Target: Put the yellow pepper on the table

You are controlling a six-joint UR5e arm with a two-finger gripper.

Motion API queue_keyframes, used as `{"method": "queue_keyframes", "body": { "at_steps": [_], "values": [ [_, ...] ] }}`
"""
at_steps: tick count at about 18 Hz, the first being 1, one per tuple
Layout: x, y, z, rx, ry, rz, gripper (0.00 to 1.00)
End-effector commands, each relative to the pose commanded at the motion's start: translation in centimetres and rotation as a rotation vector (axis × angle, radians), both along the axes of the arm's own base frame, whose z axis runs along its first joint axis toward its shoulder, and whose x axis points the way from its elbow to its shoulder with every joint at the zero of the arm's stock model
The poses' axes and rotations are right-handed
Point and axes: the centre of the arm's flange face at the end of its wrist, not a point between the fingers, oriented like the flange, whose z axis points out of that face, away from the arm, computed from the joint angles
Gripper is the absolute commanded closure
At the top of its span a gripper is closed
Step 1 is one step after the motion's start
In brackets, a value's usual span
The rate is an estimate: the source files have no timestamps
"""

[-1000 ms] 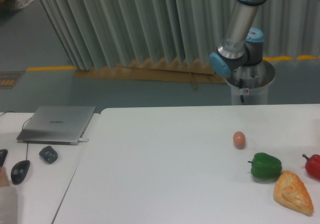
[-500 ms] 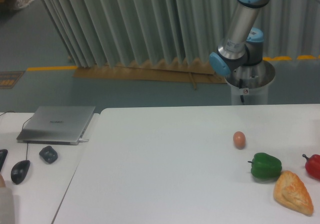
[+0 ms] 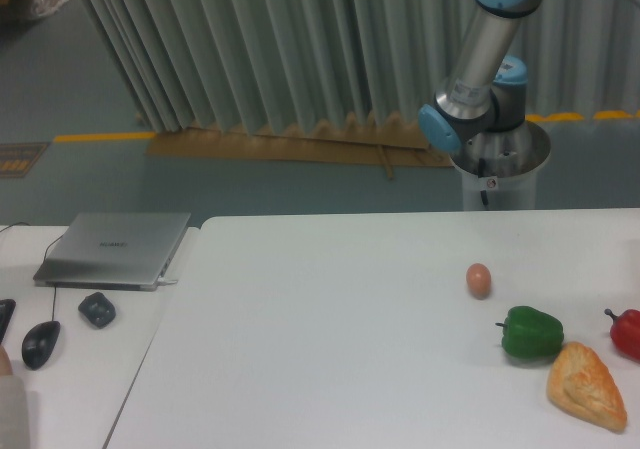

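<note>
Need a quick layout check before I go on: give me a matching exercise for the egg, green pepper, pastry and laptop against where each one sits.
Things:
1. egg
2. green pepper
3. pastry
4. laptop

Places:
A. shut, on the adjoining desk at left
B. nearest the table's front right corner
C. alone, behind and left of the green pepper
D. between egg and pastry

Pairs: 1-C, 2-D, 3-B, 4-A
</note>
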Motion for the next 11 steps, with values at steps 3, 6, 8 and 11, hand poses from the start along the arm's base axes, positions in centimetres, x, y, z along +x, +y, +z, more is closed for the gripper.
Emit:
{"method": "queue_keyframes", "body": {
  "at_steps": [3,6,8,11],
  "values": [
    [0.2,0.1,3.5,0.003,-0.023,-0.001,0.48],
    [1.4,0.4,6.7,0.005,-0.019,-0.016,0.48],
    [2.6,2.0,8.1,0.011,-0.011,-0.086,0.48],
    [4.8,5.4,9.1,0.015,0.000,-0.215,0.48]
  ]
}}
